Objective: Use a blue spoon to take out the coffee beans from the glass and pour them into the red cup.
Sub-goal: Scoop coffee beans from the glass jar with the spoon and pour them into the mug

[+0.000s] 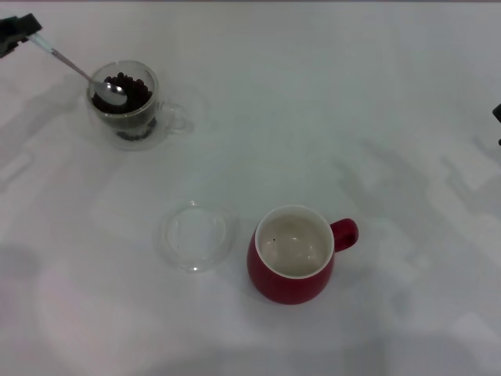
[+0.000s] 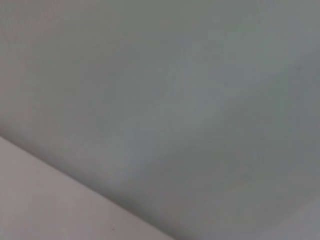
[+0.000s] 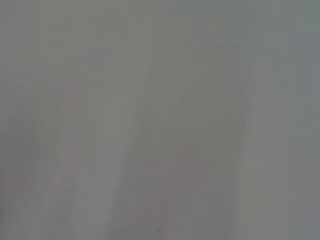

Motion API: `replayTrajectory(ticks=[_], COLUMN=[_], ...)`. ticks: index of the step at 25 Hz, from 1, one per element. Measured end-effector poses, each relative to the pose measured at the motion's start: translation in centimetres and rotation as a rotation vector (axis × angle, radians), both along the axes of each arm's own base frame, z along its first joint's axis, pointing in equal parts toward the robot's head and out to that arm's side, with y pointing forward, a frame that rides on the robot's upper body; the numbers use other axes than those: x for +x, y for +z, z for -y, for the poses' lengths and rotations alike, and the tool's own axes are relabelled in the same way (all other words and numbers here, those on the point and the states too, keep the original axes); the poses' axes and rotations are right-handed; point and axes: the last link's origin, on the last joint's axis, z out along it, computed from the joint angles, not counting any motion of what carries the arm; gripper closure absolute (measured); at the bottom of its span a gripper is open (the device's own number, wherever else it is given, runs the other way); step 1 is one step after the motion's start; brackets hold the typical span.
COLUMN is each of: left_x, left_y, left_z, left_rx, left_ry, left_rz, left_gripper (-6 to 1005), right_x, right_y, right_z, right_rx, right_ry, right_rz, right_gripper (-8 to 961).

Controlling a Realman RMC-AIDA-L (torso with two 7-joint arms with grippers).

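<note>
Left gripper point(image 1: 17, 34) pinches the blue spoon point(image 1: 82, 74) at the far left, its bowl inside the glass point(image 1: 125, 102).
The spoon's metal bowl rests on the coffee beans point(image 1: 131, 90). The right gripper point(image 1: 497, 113) barely shows at the right edge; its fingers cannot be judged. On the white table point(image 1: 329, 102), a clear lid point(image 1: 196, 235) lies just left of the red cup point(image 1: 293, 254), near and right of the glass.

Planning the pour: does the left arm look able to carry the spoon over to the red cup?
Probably yes: bare table lies between the glass and the red cup; the left gripper holds the blue spoon.
</note>
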Motion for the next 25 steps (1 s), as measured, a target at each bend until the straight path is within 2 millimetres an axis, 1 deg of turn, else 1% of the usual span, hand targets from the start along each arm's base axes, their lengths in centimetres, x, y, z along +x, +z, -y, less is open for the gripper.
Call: replayTrajectory(ticks=[5,11,15,19,20,23,24,25], left_x=[0.4,0.3,0.1,-0.2,-0.2,-1.2,-1.2,-1.6], left_y=[-1.6,-3.3,-3.5,-4.3,-4.3,-4.0,-4.0,-3.8], left_z=[-0.7,-0.8,-0.5,0.4,0.4,1.6,1.6,2.1], left_rx=[-0.040,-0.070,-0.074,-0.088,-0.088,-0.076,-0.076,-0.067], left_ry=[0.031,0.073,0.092,0.127,0.127,0.172,0.172,0.188], left_rz=[-0.043,-0.043,-0.021,0.050,0.050,0.134,0.134,0.159], left_gripper=[873,872,872,872,872,872,872,872], right_x=[0.1,0.2,0.1,0.1,0.1,0.1,0.0,0.0], right_y=[-0.1,-0.3,-0.3,-0.3,-0.3,-0.3,-0.3,-0.3], right_z=[0.4,0.4,0.2,0.1,0.1,0.0,0.0,0.0], right_rx=[-0.005,-0.014,-0.015,-0.016,-0.016,-0.014,-0.013,-0.013], right_ry=[-0.006,-0.014,-0.008,-0.007,-0.007,-0.007,-0.006,-0.006], right_rz=[-0.003,0.000,0.001,0.001,0.001,0.001,0.001,0.001], right_gripper=[343,346,347,347,347,347,347,347])
